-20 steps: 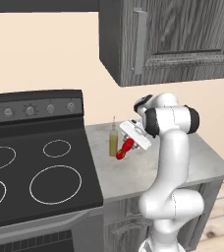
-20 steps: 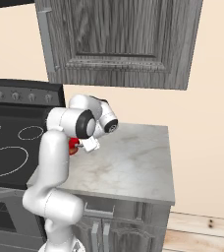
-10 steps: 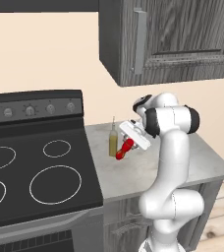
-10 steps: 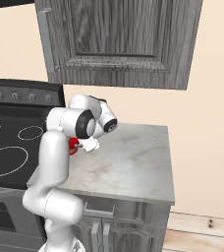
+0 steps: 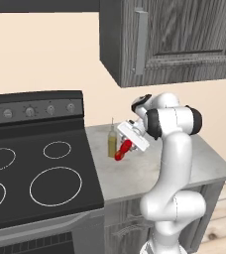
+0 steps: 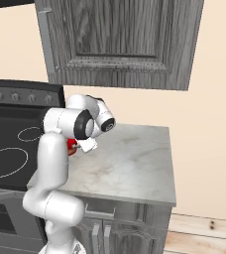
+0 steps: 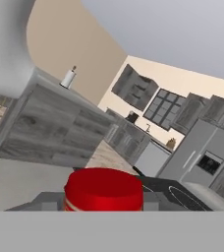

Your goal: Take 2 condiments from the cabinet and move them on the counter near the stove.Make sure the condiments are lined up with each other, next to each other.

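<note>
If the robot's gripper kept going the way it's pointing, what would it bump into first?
The gripper holds the red bottle tilted down-left toward the counter, beside the yellow bottle. Probably the counter first, though depth is unclear.

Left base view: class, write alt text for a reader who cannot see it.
A white arm's tool holds a tilted red bottle low over a grey counter, beside an upright olive-yellow bottle. A black stove stands left; a closed dark cabinet hangs above.
</note>
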